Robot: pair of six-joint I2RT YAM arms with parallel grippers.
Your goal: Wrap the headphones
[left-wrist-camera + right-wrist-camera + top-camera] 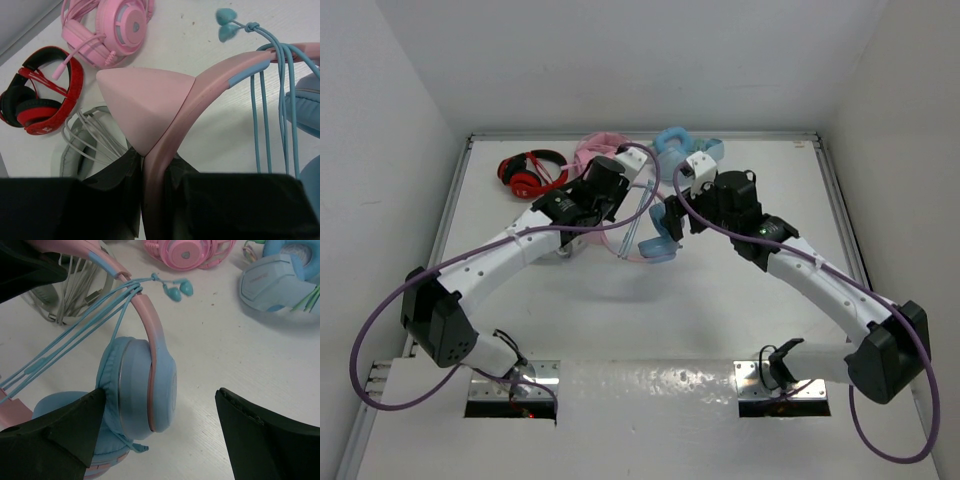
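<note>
The headphones [145, 380] are held above the white table, with light blue earcups and a pink headband [210, 85] that carries a pointed pink ear [142, 105]. My left gripper [155, 160] is shut on the headband just below that ear. The thin teal cable [85, 327] hangs in several loops over the headband, and its teal end pieces [177, 290] dangle beside it. My right gripper [160, 425] is open and straddles one earcup; its left finger is at the cushion, while the right finger stands well clear. From above, the headphones [658, 248] sit between my left gripper [620, 205] and right gripper [672, 218].
An all-pink pair [120, 25], a red and black pair [40, 95] and a grey pair with a white cable [85, 140] lie at the back left. An all-light-blue pair [275, 280] lies at the back right. White walls [410, 150] enclose the table.
</note>
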